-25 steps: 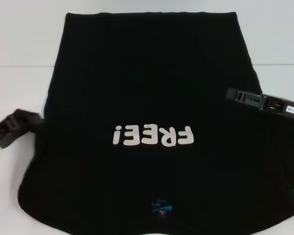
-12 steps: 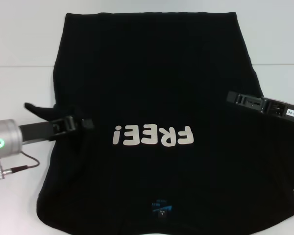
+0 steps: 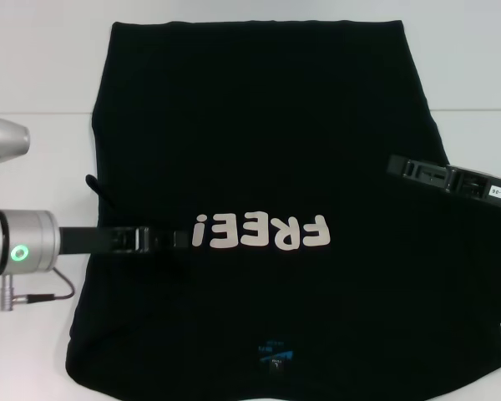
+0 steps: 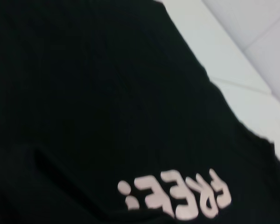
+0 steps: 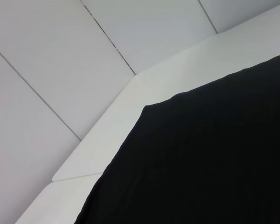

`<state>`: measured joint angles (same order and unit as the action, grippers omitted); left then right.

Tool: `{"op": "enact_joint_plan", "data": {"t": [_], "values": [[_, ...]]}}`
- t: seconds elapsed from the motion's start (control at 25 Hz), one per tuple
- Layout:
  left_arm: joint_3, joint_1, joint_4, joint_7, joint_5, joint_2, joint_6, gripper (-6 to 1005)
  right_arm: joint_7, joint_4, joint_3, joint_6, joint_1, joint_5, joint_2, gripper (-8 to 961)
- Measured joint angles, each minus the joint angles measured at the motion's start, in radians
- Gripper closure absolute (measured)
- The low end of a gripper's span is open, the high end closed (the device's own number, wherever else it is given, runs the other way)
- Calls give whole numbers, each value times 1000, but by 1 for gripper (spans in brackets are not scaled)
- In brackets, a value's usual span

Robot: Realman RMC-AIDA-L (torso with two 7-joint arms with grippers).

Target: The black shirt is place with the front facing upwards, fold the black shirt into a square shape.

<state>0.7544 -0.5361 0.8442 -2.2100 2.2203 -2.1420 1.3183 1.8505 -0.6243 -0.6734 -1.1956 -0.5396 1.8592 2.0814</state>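
The black shirt [image 3: 259, 125] lies flat on the white table [image 3: 33, 75] with white letters "FREE!" [image 3: 261, 232] face up and a blue neck label [image 3: 275, 357] at the near edge. My left gripper [image 3: 180, 240] reaches in from the left, low over the shirt just left of the letters, starting to open on the shirt's left sleeve, which is folded inward. The left wrist view shows the letters [image 4: 177, 196] and a cloth fold [image 4: 60, 172]. My right gripper [image 3: 392, 163] hangs over the shirt's right side. The right wrist view shows the shirt's cloth [image 5: 214, 154].
The table [image 5: 130, 107] shows bare white surface left of and beyond the shirt. A small tip of cloth [image 3: 92, 182] sticks out at the shirt's left edge. The shirt's right sleeve [image 3: 497, 334] spreads to the near right.
My left gripper has moved right from the table's left side onto the shirt, drawing the left sleeve inward, so the shirt's left edge is straighter. The right arm has not moved.
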Motion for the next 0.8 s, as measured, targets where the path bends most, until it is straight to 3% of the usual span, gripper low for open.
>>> {"op": "enact_joint_plan", "data": {"t": [0.16,0.24,0.44,0.8], "values": [[-51,19,36,8,35,-1,27,668,2,1,1,2,1,0,0,25],[-127,35,41,5,12,-2,26,532,2,1,2,3,2,0,0,27],[-267,49,33,-40,-20,1,19,318,1,2,4,5,2,0,1,33],[-287,11,-113,-84,-41,6,-119,118,-1,1,6,4,2,0,3,44]]}}
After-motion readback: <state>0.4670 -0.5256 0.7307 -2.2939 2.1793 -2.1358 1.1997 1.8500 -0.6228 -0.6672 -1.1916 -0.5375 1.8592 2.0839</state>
